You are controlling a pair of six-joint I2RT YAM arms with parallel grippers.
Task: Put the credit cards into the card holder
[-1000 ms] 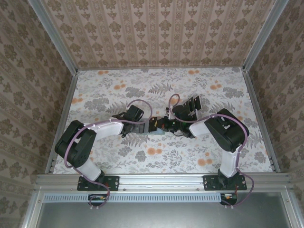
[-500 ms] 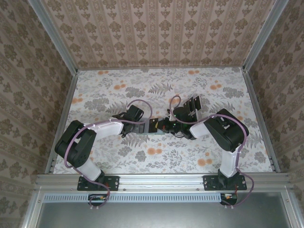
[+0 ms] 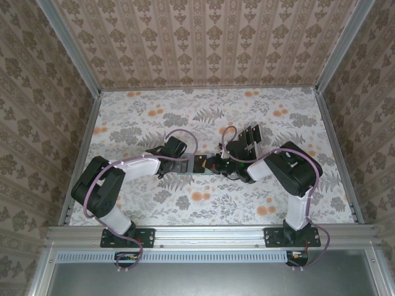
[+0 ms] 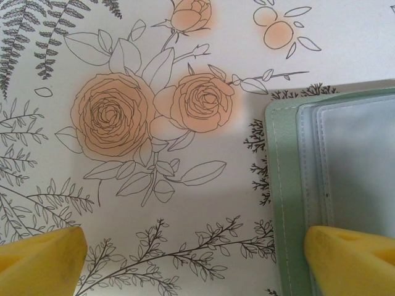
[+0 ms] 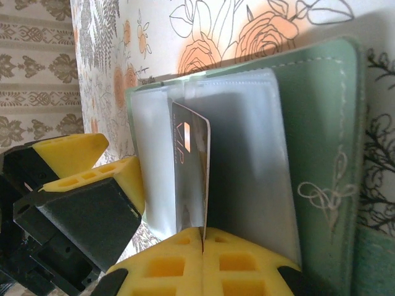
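Looking down from above: both arms folded inward over the floral desk point(image 3: 154, 203), with the left gripper point(image 3: 170, 162) and right gripper point(image 3: 215, 165) almost tip to tip near its middle. Just to the far right of them, dark credit cards point(image 3: 251, 135) standing in a rack point(image 3: 244, 147).

Moving to the left wrist: left gripper point(image 4: 194, 264) spread wide, one yellow fingertip point(image 4: 40, 259) over bare desk, the other over the edge of the card holder point(image 4: 281, 185). Holder lying flat and open at mid-desk, sage-green cover underneath with pale stitching along the rim, clear sleeves point(image 4: 358, 154) on top.

Turning to the right wrist: right gripper point(image 5: 202, 250) pressed together, pinching one credit card point(image 5: 191, 166) by its edge. Card standing on edge among the clear sleeves of the open holder and touching them; cannot tell whether inside a pocket or only against one. Left gripper's yellow pads point(image 5: 120, 179) at the opposite side of the holder, one over its edge.
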